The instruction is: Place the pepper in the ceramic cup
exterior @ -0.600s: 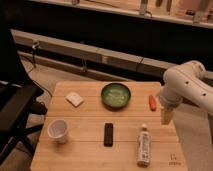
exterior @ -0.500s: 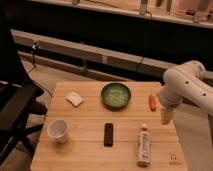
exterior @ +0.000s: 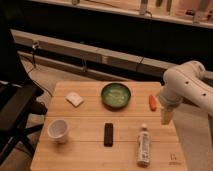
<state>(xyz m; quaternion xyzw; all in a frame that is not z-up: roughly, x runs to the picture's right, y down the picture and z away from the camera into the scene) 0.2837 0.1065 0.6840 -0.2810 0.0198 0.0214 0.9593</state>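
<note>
My gripper (exterior: 166, 116) hangs at the right edge of the table (exterior: 90, 155), just beside the pepper (exterior: 152, 102) and not holding it. How wide it stands, I cannot tell. The pepper lies flat on the table, right of the green bowl (exterior: 116, 95). The cup (exterior: 58, 130) stands upright at the front left, well apart from the pepper. A black bar (exterior: 108, 134) and a bottle (exterior: 143, 145) lie along the front.

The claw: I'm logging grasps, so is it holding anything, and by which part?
Nothing held: the claw hangs just beside the pepper, which lies free on the table.
</note>
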